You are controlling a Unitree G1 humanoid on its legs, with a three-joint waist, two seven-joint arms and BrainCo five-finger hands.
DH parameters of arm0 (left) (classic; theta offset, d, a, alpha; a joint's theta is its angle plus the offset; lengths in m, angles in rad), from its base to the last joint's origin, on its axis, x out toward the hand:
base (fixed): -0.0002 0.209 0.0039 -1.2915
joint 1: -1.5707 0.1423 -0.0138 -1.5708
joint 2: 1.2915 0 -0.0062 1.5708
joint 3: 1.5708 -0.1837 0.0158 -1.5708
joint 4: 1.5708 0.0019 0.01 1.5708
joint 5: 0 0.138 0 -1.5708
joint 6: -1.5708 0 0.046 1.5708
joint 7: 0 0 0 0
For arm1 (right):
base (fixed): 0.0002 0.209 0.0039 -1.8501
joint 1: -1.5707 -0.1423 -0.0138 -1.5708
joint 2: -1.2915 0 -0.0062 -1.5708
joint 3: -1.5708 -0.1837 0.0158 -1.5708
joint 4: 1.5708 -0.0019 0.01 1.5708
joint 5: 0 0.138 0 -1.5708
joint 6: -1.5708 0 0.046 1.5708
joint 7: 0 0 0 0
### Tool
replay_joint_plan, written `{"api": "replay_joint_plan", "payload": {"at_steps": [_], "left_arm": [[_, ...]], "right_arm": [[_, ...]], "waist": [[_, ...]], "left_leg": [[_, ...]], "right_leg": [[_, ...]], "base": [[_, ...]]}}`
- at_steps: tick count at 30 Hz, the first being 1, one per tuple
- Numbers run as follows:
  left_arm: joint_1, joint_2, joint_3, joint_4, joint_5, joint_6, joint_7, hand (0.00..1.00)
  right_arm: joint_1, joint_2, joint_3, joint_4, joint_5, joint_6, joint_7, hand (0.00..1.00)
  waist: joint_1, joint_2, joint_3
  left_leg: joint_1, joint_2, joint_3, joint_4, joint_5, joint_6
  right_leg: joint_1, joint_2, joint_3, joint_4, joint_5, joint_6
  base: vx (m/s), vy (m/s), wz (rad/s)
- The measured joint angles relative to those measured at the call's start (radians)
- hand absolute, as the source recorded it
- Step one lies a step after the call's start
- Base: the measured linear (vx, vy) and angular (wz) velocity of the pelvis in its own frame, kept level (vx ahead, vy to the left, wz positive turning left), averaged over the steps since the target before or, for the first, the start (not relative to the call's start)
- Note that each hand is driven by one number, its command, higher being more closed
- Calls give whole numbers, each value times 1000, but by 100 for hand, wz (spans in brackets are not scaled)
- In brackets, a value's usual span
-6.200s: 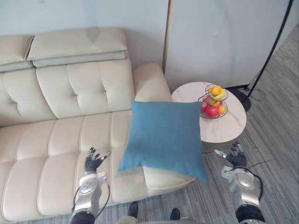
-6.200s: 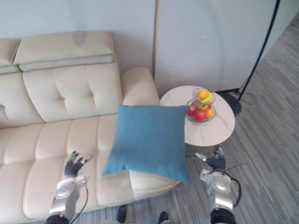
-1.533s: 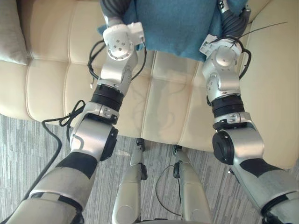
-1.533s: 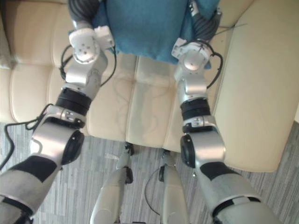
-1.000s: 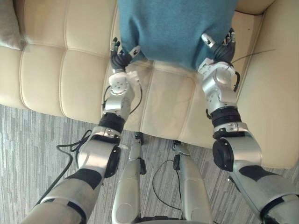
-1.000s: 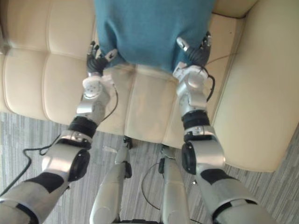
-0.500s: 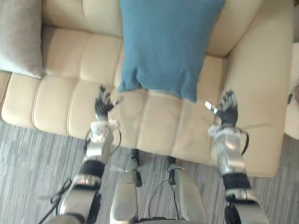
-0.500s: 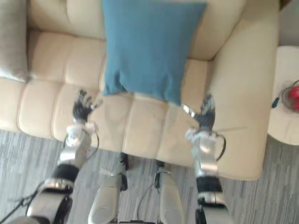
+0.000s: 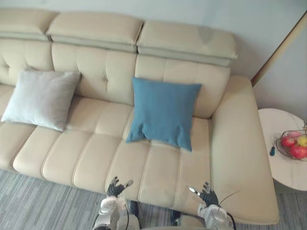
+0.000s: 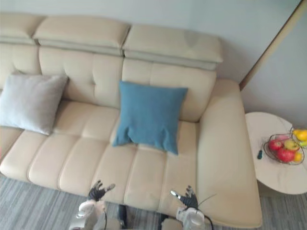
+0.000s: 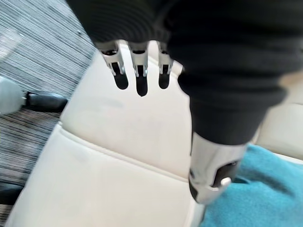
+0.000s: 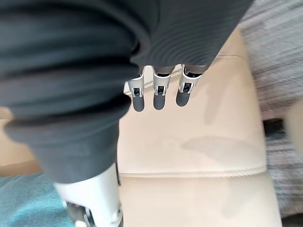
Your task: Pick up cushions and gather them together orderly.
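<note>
Blue cushion (image 9: 163,112) and grey cushion (image 9: 41,98) lean apart on sofa (image 9: 96,158); left hand (image 9: 116,187), right hand (image 9: 207,194) spread empty at its front.

The left hand (image 9: 116,187) and right hand (image 9: 207,194) hover low, fingers relaxed (thumbs spread apart), holding nothing.

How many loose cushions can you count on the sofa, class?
2. The blue cushion leans against the back of the sofa near its right end; the grey cushion leans towards its left end. Others could lie beyond the view.
</note>
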Motion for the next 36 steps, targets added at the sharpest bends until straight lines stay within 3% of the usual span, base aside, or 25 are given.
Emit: {"api": "replay_joint_plan", "payload": {"at_steps": [5,9,12,13,14,15,16,19,20,21,22,24,26,27,28,29,31,32,33,36], "left_arm": [[25,-6,14,45,59,19,-10,0],[22,-5,32,49,62,20,-9,0],[0,-3,36,47,63,19,-7,0],[-4,-13,44,44,65,18,-6,0],[-8,-18,63,47,75,19,-6,0],[-10,-20,64,46,78,18,-5,0],[-16,-19,65,43,78,18,-5,0],[-6,-10,76,33,78,18,-5,0],[-7,-8,84,25,78,18,-2,0],[-10,-10,83,22,78,18,-1,0],[-11,-31,81,12,78,17,3,0],[-14,-41,63,12,78,16,7,0],[-19,-48,43,17,76,16,10,0],[-23,-48,42,14,76,16,10,0],[-24,-49,46,6,75,15,12,0],[-23,-47,47,6,75,16,12,0],[-23,-44,51,4,76,16,11,0],[-25,-44,54,4,76,17,10,0],[-26,-43,66,4,76,16,9,0],[-19,-48,84,9,68,18,8,0]], "right_arm": [[0,-1,-21,61,-1,12,1,0],[-29,7,-17,65,0,12,0,0],[-44,7,-4,65,0,12,-2,0],[-61,5,1,65,0,12,-3,0],[-75,6,3,64,-1,13,-5,0],[-71,8,3,64,-1,13,-5,0],[-60,8,3,78,-1,13,-4,0],[-58,10,3,107,-13,12,-3,0],[-60,10,3,112,-26,12,-3,0],[-83,5,2,112,-27,14,-6,0],[-97,-8,-1,110,-27,17,-15,0],[-112,-28,2,105,-25,15,-26,0],[-115,-36,7,105,-25,16,-37,0],[-106,-39,5,110,-25,17,-42,0],[-100,-41,-1,118,-25,21,-47,0],[-100,-42,-2,119,-25,21,-48,0],[-113,-40,-1,120,-25,20,-48,0],[-113,-39,-2,121,-26,20,-47,0],[-112,-35,-2,137,-27,22,-46,0],[-98,-28,-15,152,-28,31,-43,0]], "waist": [[1,-3,-29],[4,-13,-11],[3,-32,8],[11,-13,17],[6,-9,30],[3,-7,32],[2,-17,28],[13,-45,10],[13,-52,5],[22,-47,8],[37,-4,24],[47,41,30],[31,67,60],[28,65,62],[32,53,68],[32,51,68],[32,34,77],[31,32,78],[30,25,81],[28,25,78]], "left_leg": [[61,-11,24,-41,11,5],[87,-19,91,-38,6,13],[38,-6,132,55,-32,40],[5,20,144,83,-44,54],[-14,32,147,111,-54,65],[-22,34,146,123,-55,67],[-41,34,125,154,-58,71],[-110,32,115,233,-51,64],[-171,40,106,297,-51,64],[-203,58,100,331,-46,56],[-232,103,100,329,-13,31],[-279,146,93,304,46,5],[-277,150,69,196,181,-23],[-277,150,70,202,179,-32],[-256,135,73,239,131,-24],[-253,131,70,265,102,-11],[-248,123,32,439,-53,21],[-247,123,25,467,-71,27],[-239,123,-1,561,-132,28],[-167,119,-67,651,-257,-17]], "right_leg": [[37,-3,24,-18,3,10],[41,-3,89,-24,37,29],[-1,-10,77,-1,82,47],[-15,-3,69,10,92,51],[-82,-24,0,264,-5,5],[-98,-39,-13,371,-42,13],[-84,-77,-27,557,-105,51],[-20,-118,-12,632,-132,91],[36,-132,-9,580,-139,94],[68,-105,-15,491,-187,100],[87,-60,-56,386,-231,70],[78,-11,-102,326,-266,31],[52,10,-165,322,-273,7],[50,5,-188,324,-272,-7],[47,-7,-204,322,-267,-47],[43,-10,-208,320,-264,-56],[13,-29,-218,307,-244,-86],[11,-31,-218,305,-238,-86],[3,-40,-216,303,-223,-81],[-7,-43,-199,292,-196,-60]], "base": [[11,36,-14],[-14,50,-43],[-97,28,-40],[-162,2,-40],[-123,3,-18],[-136,-35,9],[-86,-88,22],[-85,-140,15],[-196,-237,14],[-374,-325,-14],[-379,-276,-31],[-388,-244,-17],[-411,-229,42],[-418,-191,47],[-287,-107,17],[-300,-96,0],[-318,-31,-15],[-304,54,-6],[-236,111,2],[-199,188,-8]]}}
